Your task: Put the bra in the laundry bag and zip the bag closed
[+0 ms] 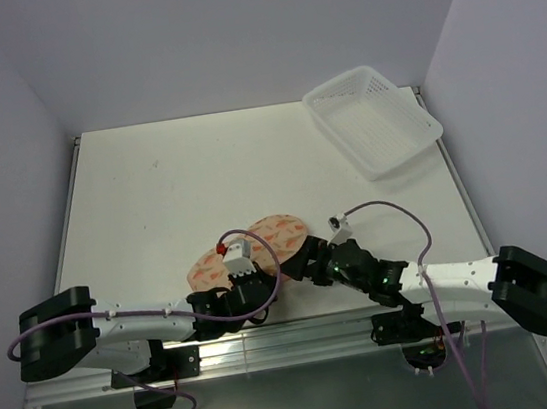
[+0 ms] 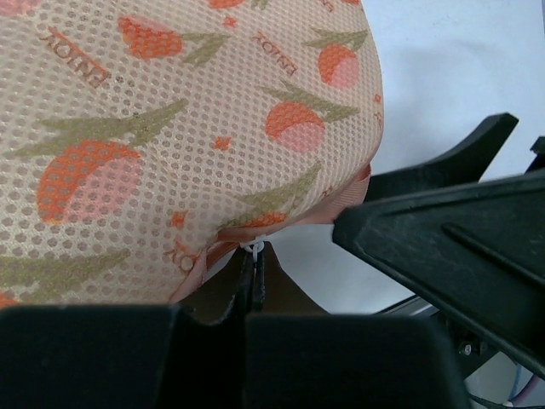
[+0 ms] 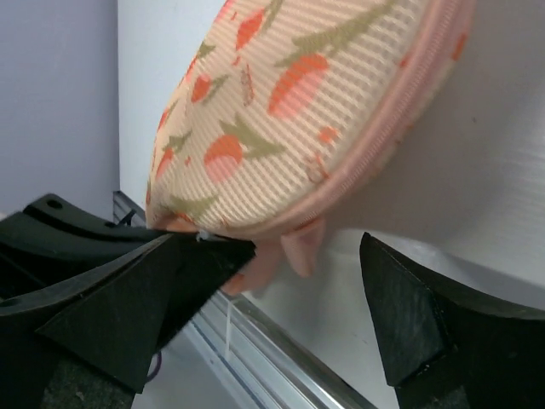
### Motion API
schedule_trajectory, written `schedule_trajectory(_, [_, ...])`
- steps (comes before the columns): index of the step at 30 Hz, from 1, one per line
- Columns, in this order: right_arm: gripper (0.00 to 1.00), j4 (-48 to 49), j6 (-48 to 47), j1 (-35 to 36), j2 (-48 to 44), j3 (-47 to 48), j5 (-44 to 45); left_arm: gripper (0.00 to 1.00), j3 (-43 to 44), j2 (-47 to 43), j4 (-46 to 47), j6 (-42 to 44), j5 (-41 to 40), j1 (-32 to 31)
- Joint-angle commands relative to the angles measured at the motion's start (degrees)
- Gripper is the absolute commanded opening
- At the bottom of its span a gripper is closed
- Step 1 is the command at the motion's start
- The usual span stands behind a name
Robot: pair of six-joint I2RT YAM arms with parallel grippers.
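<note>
A white plastic lattice basket (image 1: 373, 121) sits at the far right of the white table (image 1: 169, 178), turned at an angle, with one corner reaching the table's right edge. An aluminium rail (image 1: 301, 334) runs along the near edge. Pale lilac walls (image 1: 4, 149) stand at the left, far and right sides.

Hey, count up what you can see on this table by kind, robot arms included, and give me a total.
Laundry bag: 1
Basket: 1
Robot arms: 2, left arm and right arm
Total: 4
</note>
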Motion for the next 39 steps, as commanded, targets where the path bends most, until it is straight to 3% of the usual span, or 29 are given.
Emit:
schedule_trajectory(1, [0.92,7.2,1.7,0.3,4.2,3.8,2.4,0.0,1.2,0.5,3.9,1.1,1.6,-0.4])
schedule_trajectory(3, [0.86,8.5,2.1,0.3,7.7,4.7,2.6,0.0,1.1,0.4,4.2,1.3,1.6,-0.7])
schedule_trajectory(5, [0.65,9.6,2.2,0.2,9.3,5.5,3.9,0.0,1.4,0.3,3.3,1.3,1.4,-0.9])
schedule_trajectory(7, [0.33,10.1,1.4,-0.4,9.0,5.8,5.7,0.0,1.1,-0.1,2.7,1.3,1.4,-1.0])
schedule_trajectory(8, [0.25,9.5,0.8,-0.6,8.3,5.9,6.3,0.0,0.6,-0.2,2.4,1.2,1.5,-1.0])
schedule_trajectory(10, [0.12,8.2,-0.6,-1.9,7.8,6.6,6.8,0.0,-0.1,-1.2,0.8,0.6,1.4,-1.0])
schedule_trajectory(13, [0.01,6.6,-2.8,-5.1,7.1,7.2,7.2,0.0,-2.0,-3.6,-1.7,-1.0,1.3,-1.0])
schedule_trajectory(21, [0.0,5.2,-10.7,-18.7,11.6,11.8,-0.3,0.0,-7.0,-12.8,-9.8,-5.7,0.2,-1.2])
schedule_trajectory(30, [0.0,-7.7,-24.4,-28.8,19.8,26.1,-10.9,0.0,-9.7,-17.0,-17.3,-8.7,-1.0,-1.4])
schedule_trajectory(31, [0.02,-10.6,-25.6,-29.3,21.0,27.0,-12.3,0.0,-9.9,-17.5,-17.5,-8.7,-1.3,-1.4])
schedule_trajectory(32, [0.11,-12.0,-27.0,-29.3,21.7,28.2,-14.0,0.0,-10.0,-17.8,-16.5,-8.1,-1.1,-1.4])
schedule_trajectory(33, [0.36,-13.7,-28.7,-29.2,22.4,30.2,-16.3,0.0,-9.5,-17.8,-15.2,-7.3,-1.1,-1.4])
schedule_trajectory(36, [0.88,-13.2,-27.0,-26.6,20.6,27.2,-19.5,0.0,-6.1,-14.5,-5.6,-2.9,0.4,-1.4])
schedule_trajectory(39, [0.93,-9.6,-21.3,-23.5,14.0,19.4,-19.2,0.0,0.7,-7.4,-1.0,1.0,0.4,-1.4])
